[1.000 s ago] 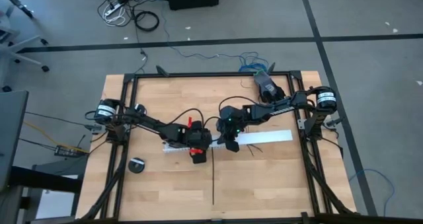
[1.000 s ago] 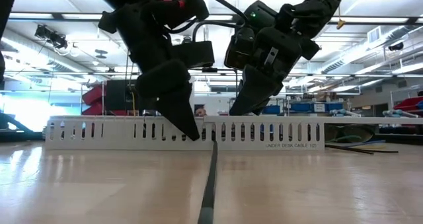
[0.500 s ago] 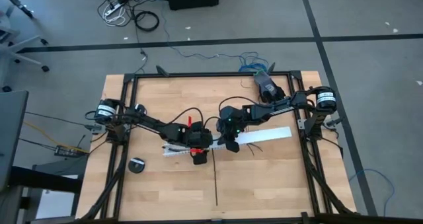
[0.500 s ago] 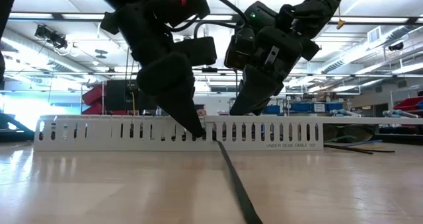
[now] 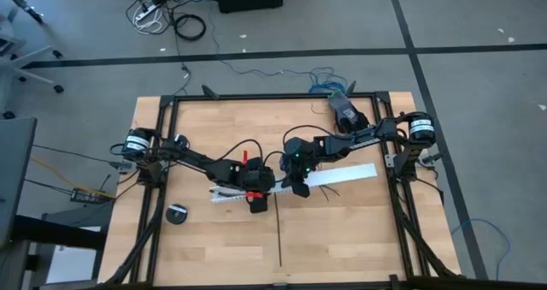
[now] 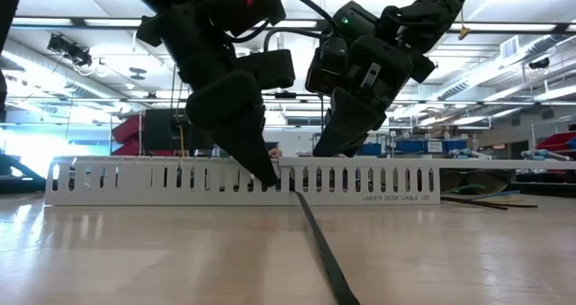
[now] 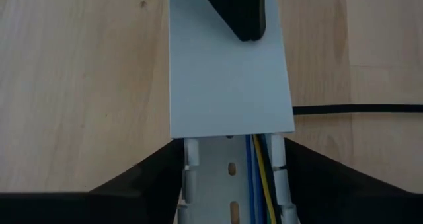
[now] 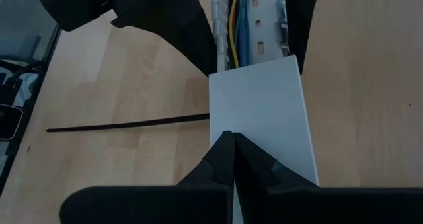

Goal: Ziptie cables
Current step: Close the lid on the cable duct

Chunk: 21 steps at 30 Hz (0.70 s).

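Observation:
A long white slotted channel (image 5: 342, 176) lies across the table's middle, and a flat white lid (image 7: 228, 72) covers its right part. The cables (image 7: 259, 174), blue and yellow here, lie inside the open part. The black ziptie (image 5: 278, 232) lies flat on the wood, one end at the channel's near wall and the other toward the near edge. My left gripper (image 7: 231, 168) straddles the open channel just left of the lid's end. My right gripper (image 8: 231, 139) is shut, its tip on the lid. My left gripper has one finger (image 7: 155, 174) against each slotted side wall (image 7: 188, 164) of the channel, just short of the lid's end. The fingers slant down from the table's left and lie across the channel, which rests on the table. My right gripper presses its shut fingertips (image 8: 228, 145) down on the lid's top face (image 8: 264, 112), near the lid's left end. It slants down from the table's right. The lid lies on the channel.
A round black object (image 5: 178, 214) lies at the near left. A dark device (image 5: 346, 110) sits at the far right by the frame rail (image 5: 273, 97). Thin loose wires (image 5: 332, 192) lie near the channel's right part. Bare wood stretches toward the near edge.
The channel has turned a little between my left gripper's fingers. The ziptie's near end has swung toward the right, while its end at the channel stayed put. Both arms have kept their places.

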Each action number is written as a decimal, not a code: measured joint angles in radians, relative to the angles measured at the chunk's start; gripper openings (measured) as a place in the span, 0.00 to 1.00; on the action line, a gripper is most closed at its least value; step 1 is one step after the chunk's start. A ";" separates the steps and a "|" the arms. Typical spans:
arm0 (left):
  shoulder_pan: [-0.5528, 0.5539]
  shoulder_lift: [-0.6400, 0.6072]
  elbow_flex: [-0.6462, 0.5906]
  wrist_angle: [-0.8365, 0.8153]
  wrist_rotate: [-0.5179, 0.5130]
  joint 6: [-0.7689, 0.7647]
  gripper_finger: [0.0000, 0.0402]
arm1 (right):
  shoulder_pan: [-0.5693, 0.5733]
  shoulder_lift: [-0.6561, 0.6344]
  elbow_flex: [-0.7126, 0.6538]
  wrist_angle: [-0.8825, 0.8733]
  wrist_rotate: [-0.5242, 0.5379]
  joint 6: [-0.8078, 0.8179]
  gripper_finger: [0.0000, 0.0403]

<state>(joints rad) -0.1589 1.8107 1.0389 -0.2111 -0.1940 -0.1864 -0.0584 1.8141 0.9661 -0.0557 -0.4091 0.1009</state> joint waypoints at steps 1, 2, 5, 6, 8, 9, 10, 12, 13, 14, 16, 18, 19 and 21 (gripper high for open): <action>0.000 0.000 0.000 0.001 -0.002 0.000 0.58 | 0.001 0.000 0.000 0.003 0.000 0.000 0.00; 0.000 0.000 0.000 0.002 -0.004 0.000 0.59 | 0.003 0.000 0.000 0.007 0.000 -0.001 0.00; 0.000 0.000 -0.001 0.006 -0.003 0.001 0.62 | 0.004 0.001 0.000 0.023 -0.021 -0.004 0.00; 0.000 0.000 -0.001 0.007 -0.003 0.001 0.63 | 0.004 0.002 0.000 0.027 -0.025 -0.005 0.00; -0.001 0.001 -0.001 0.012 -0.002 0.001 0.65 | 0.004 0.002 0.000 0.033 -0.029 -0.005 0.00; -0.001 0.002 -0.001 0.016 -0.002 0.001 0.66 | 0.004 0.002 0.000 0.037 -0.031 -0.005 0.00; -0.001 0.002 -0.001 0.016 -0.002 0.001 0.67 | 0.004 0.002 0.000 0.041 -0.032 -0.006 0.00; -0.001 0.002 -0.001 0.016 -0.003 0.001 0.68 | 0.004 0.002 0.000 0.046 -0.033 -0.006 0.00; -0.001 0.002 -0.001 0.015 -0.003 0.001 0.68 | 0.004 0.002 0.000 0.050 -0.033 -0.007 0.00; -0.001 0.002 -0.001 0.015 -0.003 0.001 0.68 | 0.004 0.002 0.000 0.053 -0.033 -0.008 0.00; -0.001 0.002 -0.001 0.015 -0.003 0.001 0.68 | 0.004 0.002 0.000 0.056 -0.033 -0.008 0.00; -0.001 0.002 -0.001 0.004 -0.003 0.005 0.68 | 0.004 0.002 0.000 0.051 -0.032 -0.008 0.00; -0.001 0.002 0.000 -0.007 -0.003 0.014 0.68 | 0.003 0.002 0.001 0.044 -0.031 -0.008 0.00; -0.001 0.002 0.001 -0.028 -0.003 0.025 0.68 | 0.003 0.002 0.002 0.031 -0.029 -0.010 0.00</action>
<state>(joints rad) -0.1600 1.8122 1.0397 -0.2389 -0.1967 -0.1618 -0.0559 1.8160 0.9680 -0.0246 -0.4377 0.0914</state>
